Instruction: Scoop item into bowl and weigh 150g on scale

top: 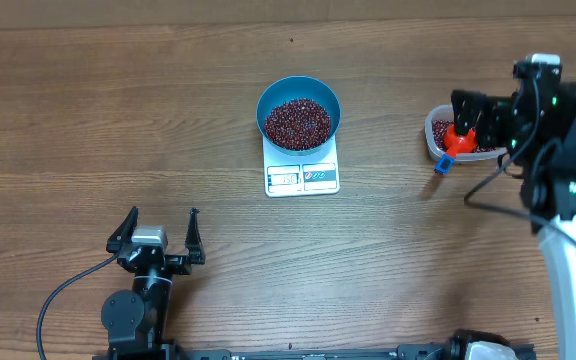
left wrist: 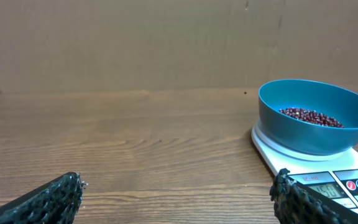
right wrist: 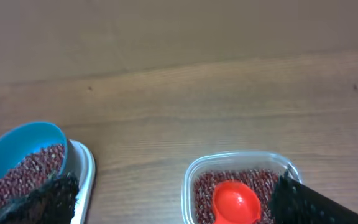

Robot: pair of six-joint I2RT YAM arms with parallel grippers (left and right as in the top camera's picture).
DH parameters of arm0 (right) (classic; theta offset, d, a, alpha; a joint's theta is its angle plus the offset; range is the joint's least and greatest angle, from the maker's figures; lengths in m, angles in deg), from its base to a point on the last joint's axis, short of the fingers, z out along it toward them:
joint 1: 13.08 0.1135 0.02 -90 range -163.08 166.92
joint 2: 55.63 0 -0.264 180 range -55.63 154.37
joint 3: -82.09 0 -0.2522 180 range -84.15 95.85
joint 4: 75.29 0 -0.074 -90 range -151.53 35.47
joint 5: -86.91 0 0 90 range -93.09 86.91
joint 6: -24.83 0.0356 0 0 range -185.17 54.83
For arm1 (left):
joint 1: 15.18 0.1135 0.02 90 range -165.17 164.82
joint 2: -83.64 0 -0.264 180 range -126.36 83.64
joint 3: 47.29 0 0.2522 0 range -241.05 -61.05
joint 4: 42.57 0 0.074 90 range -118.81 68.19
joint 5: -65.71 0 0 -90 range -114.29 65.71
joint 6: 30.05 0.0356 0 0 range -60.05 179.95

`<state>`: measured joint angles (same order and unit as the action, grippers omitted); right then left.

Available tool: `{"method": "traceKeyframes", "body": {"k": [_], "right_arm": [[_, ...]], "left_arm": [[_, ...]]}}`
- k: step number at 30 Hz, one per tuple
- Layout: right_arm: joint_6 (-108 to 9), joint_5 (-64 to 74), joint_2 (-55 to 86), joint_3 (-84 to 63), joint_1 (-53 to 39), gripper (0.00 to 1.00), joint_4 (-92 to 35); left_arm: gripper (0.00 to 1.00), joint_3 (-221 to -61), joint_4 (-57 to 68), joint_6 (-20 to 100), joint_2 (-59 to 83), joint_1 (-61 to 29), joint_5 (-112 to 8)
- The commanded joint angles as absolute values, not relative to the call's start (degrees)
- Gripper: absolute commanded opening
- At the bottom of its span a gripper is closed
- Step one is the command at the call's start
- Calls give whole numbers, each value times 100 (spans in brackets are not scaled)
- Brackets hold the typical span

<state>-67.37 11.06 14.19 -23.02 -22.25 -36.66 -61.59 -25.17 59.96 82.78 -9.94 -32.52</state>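
Right gripper (top: pixel 473 122) wide open, empty, above red plastic scoop (right wrist: pixel 235 200) in clear plastic tub (right wrist: pixel 191 174), right side. Probably best to grip blue handle (top: pixel 445 164) squarely. Left gripper (top: pixel 163 225) wide open, empty.

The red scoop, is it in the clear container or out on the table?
In the container: the red scoop lies on the beans inside the clear container.

We see a brown wood-grain table (top: pixel 118 120), and toward its right side a clear rounded plastic container (right wrist: pixel 241 157) with a red-orange scoop (right wrist: pixel 235 202) resting inside, its blue handle end (top: pixel 444 164) poking over the rim, while a plain tan wall (left wrist: pixel 135 43) stands behind the table.
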Motion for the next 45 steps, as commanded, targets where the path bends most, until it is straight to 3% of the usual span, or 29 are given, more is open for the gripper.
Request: {"method": "traceKeyframes", "body": {"k": [1,5,13,30,37,45], "right_arm": [[-6763,1264,856,-3185,-2028,100,-4490],[-6761,1246,62,-4713,-1842,100,-6230],[-6761,1246,-1542,-6731,-1838,100,-7465],[-6542,1238,-4224,-8322,-1762,100,-7303],[-6477,1181,-5343,-8368,-1637,100,-6246],[-5895,505,-5551,-8370,-1359,100,-5852]], "left_arm": [[100,-6130,-2500,6040,8339,-996,-3177],[100,-6130,-2500,6040,8339,-996,-3175],[99,-6133,-2500,6042,8339,-996,-3175],[99,-6133,-2500,6040,8339,-996,-3175],[100,-6130,-2500,6040,8339,-996,-3177],[100,-6133,-2502,6040,8339,-996,-3177]]}}
